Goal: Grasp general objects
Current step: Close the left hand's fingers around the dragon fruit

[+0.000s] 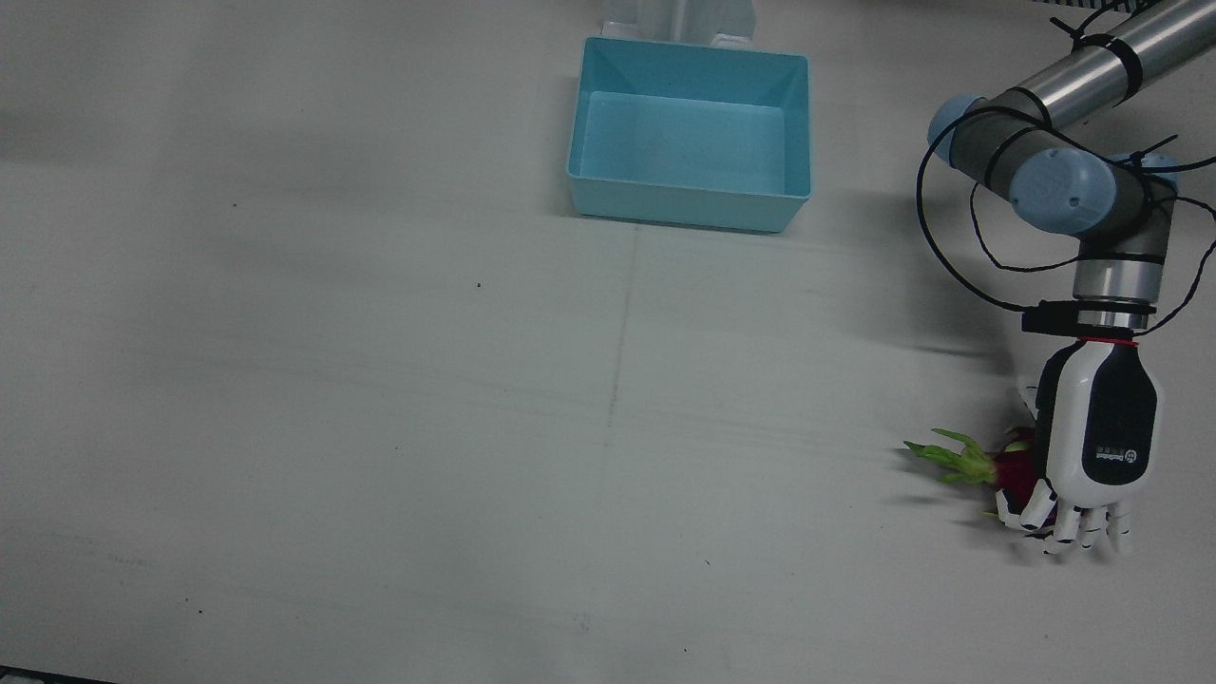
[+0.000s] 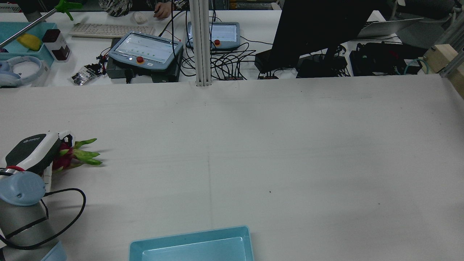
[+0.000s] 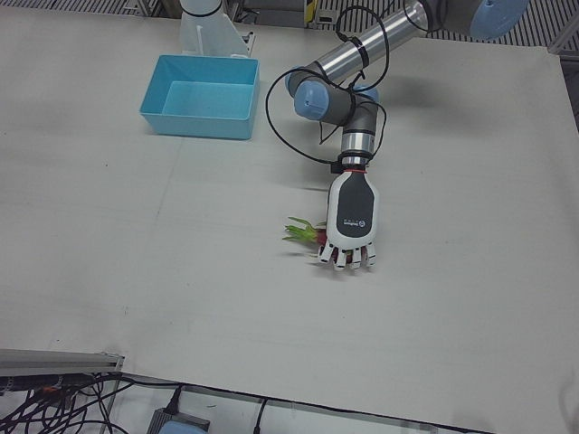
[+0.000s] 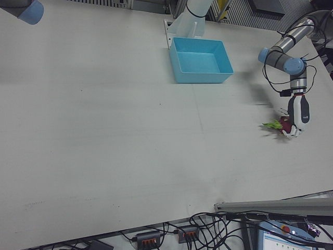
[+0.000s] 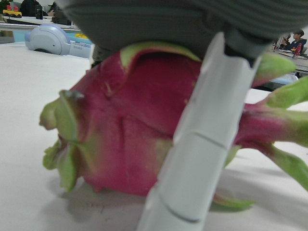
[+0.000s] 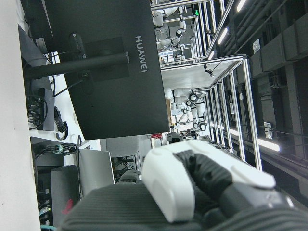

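Observation:
A pink dragon fruit [image 1: 1011, 469] with green leafy scales lies on the white table on the robot's left side. My left hand [image 1: 1094, 446] lies palm-down over it, with the fingers [image 1: 1083, 532] curled down past its far side. In the left hand view the fruit [image 5: 125, 144] fills the frame and rests on the table, with one white finger [image 5: 192, 159] wrapped across its front. The rear view shows the hand [image 2: 34, 150] covering the fruit [image 2: 64, 159], with the green tips sticking out. My right hand [image 6: 207, 187] shows only in its own view, raised and facing a monitor.
An empty light-blue bin [image 1: 684, 204] stands at the table's middle near the pedestals, well away from the fruit. The table's edge is well away from the left hand. Black cables [image 1: 959, 256] loop around the left arm's wrist.

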### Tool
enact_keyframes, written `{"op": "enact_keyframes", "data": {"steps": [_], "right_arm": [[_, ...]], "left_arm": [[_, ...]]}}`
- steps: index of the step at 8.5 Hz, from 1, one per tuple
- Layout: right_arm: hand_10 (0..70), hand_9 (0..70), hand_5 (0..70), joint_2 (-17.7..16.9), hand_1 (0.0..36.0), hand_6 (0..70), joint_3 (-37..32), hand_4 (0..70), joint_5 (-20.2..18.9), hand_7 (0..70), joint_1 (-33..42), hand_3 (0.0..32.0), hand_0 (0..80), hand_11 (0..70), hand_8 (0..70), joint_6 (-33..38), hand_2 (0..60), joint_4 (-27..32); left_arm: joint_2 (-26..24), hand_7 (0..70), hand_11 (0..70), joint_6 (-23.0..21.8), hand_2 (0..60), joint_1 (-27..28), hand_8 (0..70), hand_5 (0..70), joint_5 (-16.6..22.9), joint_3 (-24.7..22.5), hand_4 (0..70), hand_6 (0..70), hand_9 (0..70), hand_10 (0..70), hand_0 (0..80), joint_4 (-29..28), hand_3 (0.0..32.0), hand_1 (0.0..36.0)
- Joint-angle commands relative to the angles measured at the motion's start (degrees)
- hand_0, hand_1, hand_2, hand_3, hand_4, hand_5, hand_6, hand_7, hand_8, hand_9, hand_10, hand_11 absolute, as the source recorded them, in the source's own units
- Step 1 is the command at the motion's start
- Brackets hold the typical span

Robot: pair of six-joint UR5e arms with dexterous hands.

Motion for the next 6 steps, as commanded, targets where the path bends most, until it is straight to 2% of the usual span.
{"op": "enact_keyframes", "data": {"steps": [1,2,3,4,5,6], "right_arm": [[0.0,0.0,0.0,0.0,0.0,0.0,0.1,0.0,0.0,0.0,0.0,0.0,0.0,0.0,0.0,0.0,0.0,-0.1],[0.0,0.0,0.0,0.0,0.0,0.0,0.1,0.0,0.0,0.0,0.0,0.0,0.0,0.0,0.0,0.0,0.0,-0.1],[0.0,0.0,0.0,0.0,0.0,0.0,0.1,0.0,-0.1,0.0,0.0,0.0,0.0,0.0,0.0,0.0,0.0,-0.1],[0.0,0.0,0.0,0.0,0.0,0.0,0.1,0.0,-0.1,0.0,0.0,0.0,0.0,0.0,0.0,0.0,0.0,-0.1],[0.0,0.0,0.0,0.0,0.0,0.0,0.1,0.0,-0.1,0.0,0.0,0.0,0.0,0.0,0.0,0.0,0.0,-0.1],[0.0,0.0,0.0,0.0,0.0,0.0,0.1,0.0,0.0,0.0,0.0,0.0,0.0,0.0,0.0,0.0,0.0,-0.1]], "left_arm": [[-0.1,70.0,52.3,0.0,22.4,0.0,43.2,70.0,-0.3,-0.3,6.3,32.5,47.1,34.7,80.0,1.5,7.6,36.0],[-0.2,70.0,60.4,-0.1,29.9,-0.3,49.6,70.0,-0.1,-0.8,10.8,40.7,56.2,41.0,80.0,2.0,0.0,36.0],[-0.2,70.0,67.2,-0.5,34.9,-0.8,54.9,70.0,0.3,-3.5,15.2,47.5,63.5,45.8,80.0,3.4,0.0,36.0],[-0.2,70.0,70.0,-0.6,50.6,-0.9,60.7,70.0,1.3,-8.7,20.1,54.5,70.0,51.5,80.0,5.8,0.0,36.0],[-0.3,70.0,70.0,-0.8,60.0,-1.9,63.1,70.0,7.1,-12.5,22.3,57.3,70.0,53.8,80.0,5.7,0.0,36.0],[-1.0,70.0,70.0,-0.8,60.0,-5.2,65.5,70.0,18.4,-12.6,25.9,61.1,70.0,54.9,80.0,0.1,0.0,36.0]]}}
